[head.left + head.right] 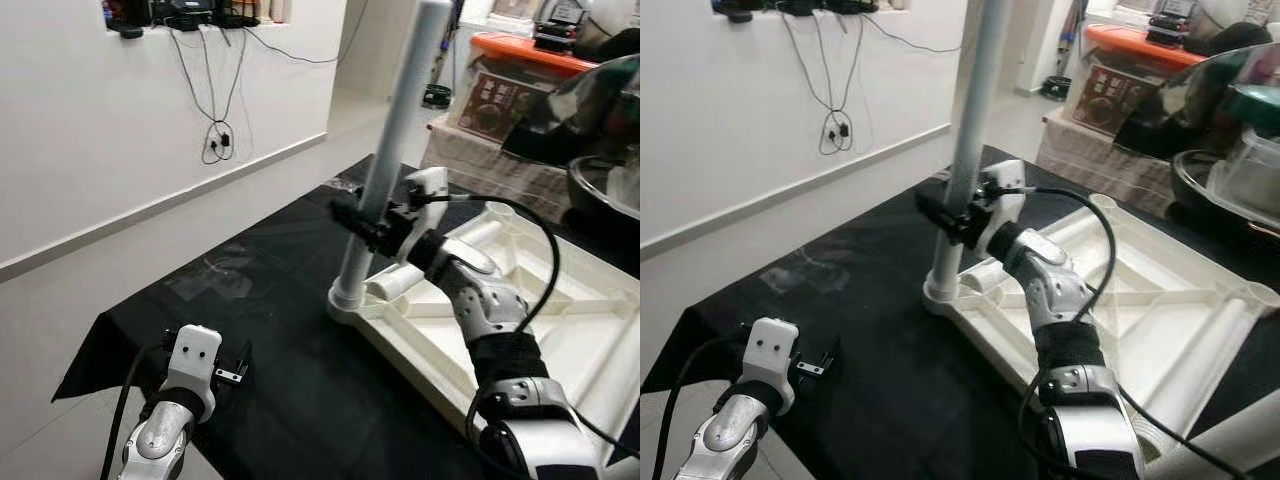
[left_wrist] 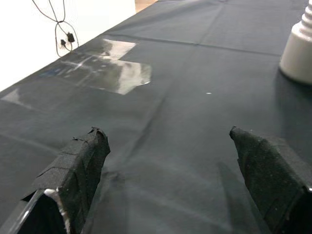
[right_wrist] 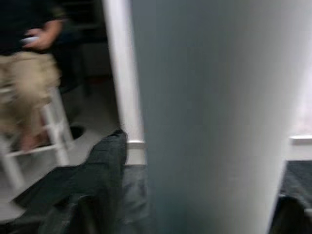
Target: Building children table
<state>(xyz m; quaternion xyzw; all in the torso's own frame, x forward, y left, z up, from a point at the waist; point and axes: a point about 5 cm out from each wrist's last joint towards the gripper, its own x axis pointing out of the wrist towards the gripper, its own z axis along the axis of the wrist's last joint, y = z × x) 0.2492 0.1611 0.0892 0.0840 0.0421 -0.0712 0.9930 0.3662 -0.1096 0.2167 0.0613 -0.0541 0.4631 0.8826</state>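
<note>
White wall, desk under black cloth (image 1: 280, 330). Left end effector (image 2: 170, 180) sits low near the cloth's front-left corner, fingers spread, nothing between them. Grey table leg (image 1: 385, 170) stands upright in the corner socket of the upturned white tabletop (image 1: 560, 330). Right end effector (image 1: 362, 222) is open around the leg partway up.
</note>
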